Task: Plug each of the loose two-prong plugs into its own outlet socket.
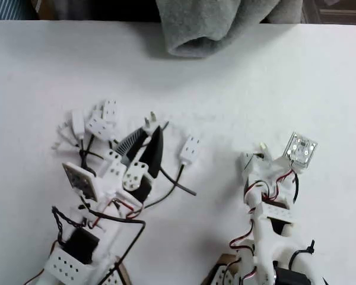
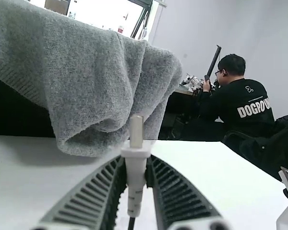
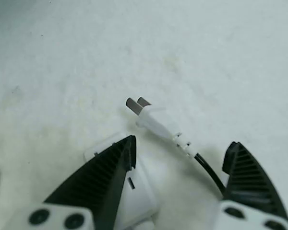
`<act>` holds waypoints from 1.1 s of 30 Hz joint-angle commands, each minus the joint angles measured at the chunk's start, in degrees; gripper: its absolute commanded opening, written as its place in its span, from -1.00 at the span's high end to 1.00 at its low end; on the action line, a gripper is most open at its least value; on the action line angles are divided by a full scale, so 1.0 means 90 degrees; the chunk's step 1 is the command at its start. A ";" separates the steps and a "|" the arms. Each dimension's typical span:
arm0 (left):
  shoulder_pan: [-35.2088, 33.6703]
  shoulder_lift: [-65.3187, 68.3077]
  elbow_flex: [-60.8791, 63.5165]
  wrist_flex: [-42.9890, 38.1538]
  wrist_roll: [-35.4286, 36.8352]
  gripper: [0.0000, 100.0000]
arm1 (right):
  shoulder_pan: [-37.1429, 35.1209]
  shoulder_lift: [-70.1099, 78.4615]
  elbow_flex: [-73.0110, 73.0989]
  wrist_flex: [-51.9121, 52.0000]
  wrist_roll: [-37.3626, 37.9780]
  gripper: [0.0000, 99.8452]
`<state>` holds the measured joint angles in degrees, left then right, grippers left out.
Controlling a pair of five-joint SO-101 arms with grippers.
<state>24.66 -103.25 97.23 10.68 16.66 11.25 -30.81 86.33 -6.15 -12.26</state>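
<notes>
white surface (image 1: 255, 89) w/ a grey cloth (image 1: 219, 27) hanging over its far edge. your left gripper (image 2: 136, 165) is closed narrow on a white two-prong plug (image 2: 136, 143). it sits btw. the ribbed fingers (image 2: 96, 191), prongs sticking out past the tips toward the cloth, black cord going back btw. the fingers. in the high view you see this gripper (image 1: 149, 135) at a heap of black cords and white sockets on the left part of the surface. one socket (image 1: 190, 149) lies just beside it on a black cord, other sockets (image 1: 101, 126) lie more to the left. your right gripper (image 3: 182, 141) is wide open and holds nothing, low over the surface. btw. its black fingers (image 3: 105, 177) a second white plug (image 3: 156, 120) lies flat on the surface, prongs pointing away from the gripper, its cord running back toward it. a white socket block (image 3: 139, 196) sits partly under one finger, near that plug; you cannot tell if they touch.
</notes>
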 commanded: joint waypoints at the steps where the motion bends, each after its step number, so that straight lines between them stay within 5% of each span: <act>1: -0.0005 -0.0044 -0.0049 -0.0039 0.0049 0.95 | -0.0034 -0.0083 0.0000 -0.0093 -0.0049 0.42; 17: -0.0435 0.0161 -0.1270 -0.0029 -0.0020 0.95 | -0.0034 -0.0083 0.0000 -0.0093 -0.0049 0.42; 24: -0.0435 0.2896 -0.3028 0.0098 -0.1016 0.95 | -0.0054 -0.0083 0.0000 -0.0093 -0.0049 0.42; 33: -0.0376 0.6139 -0.5177 0.2168 -0.1035 0.95 | -0.0044 -0.0083 0.0000 -0.0093 -0.0049 0.42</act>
<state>21.23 -53.67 54.77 27.38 8.04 11.25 -30.81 86.33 -6.15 -12.26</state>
